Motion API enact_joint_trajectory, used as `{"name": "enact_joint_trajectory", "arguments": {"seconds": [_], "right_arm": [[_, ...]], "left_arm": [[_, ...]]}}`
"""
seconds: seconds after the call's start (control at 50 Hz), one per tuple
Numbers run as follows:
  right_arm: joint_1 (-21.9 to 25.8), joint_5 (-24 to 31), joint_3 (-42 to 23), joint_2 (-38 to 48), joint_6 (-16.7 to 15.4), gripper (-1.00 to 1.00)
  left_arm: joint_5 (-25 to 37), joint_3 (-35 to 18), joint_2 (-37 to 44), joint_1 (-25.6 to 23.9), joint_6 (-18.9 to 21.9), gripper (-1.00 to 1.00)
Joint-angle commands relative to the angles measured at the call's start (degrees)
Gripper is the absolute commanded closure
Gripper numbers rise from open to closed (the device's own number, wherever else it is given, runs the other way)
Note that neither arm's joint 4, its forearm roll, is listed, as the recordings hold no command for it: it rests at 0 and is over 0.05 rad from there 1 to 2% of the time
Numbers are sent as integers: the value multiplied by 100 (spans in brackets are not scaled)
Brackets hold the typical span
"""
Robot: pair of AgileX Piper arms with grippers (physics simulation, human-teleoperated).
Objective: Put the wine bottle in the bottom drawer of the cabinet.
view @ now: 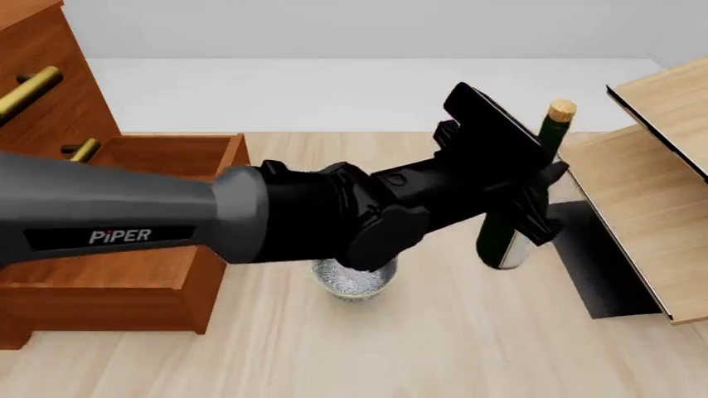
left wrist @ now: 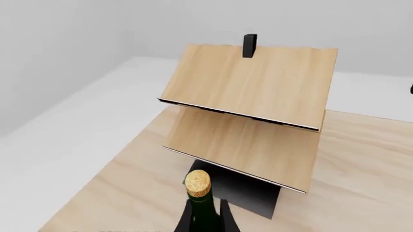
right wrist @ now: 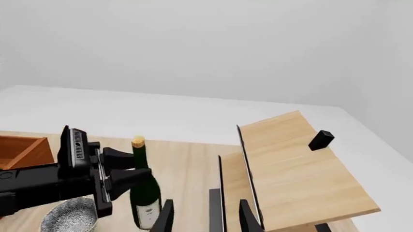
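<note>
Now wine bottle (view: 511,224) beside shelf edge (view: 619,224)

We see bare pale wooden tabletop (view: 443,332) between the open reddish-brown bottom drawer (view: 166,157) and the pale wooden shelf unit (view: 652,207); a speckled silver bowl (view: 351,280) sits midway.

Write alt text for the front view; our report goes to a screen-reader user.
The left claw grips an upright wine bottle beside a pale shelf unit. Left stands the cabinet, its bottom drawer open; a bowl sits below the arm.
</note>
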Motion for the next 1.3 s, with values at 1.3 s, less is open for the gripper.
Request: {"name": "enact_joint_trajectory", "arguments": {"seconds": [1.3], "right_arm": [[391, -423, 145, 0, -95, -100]], "left_arm": [[2888, 275, -3371, 3114, 121, 100]]}}
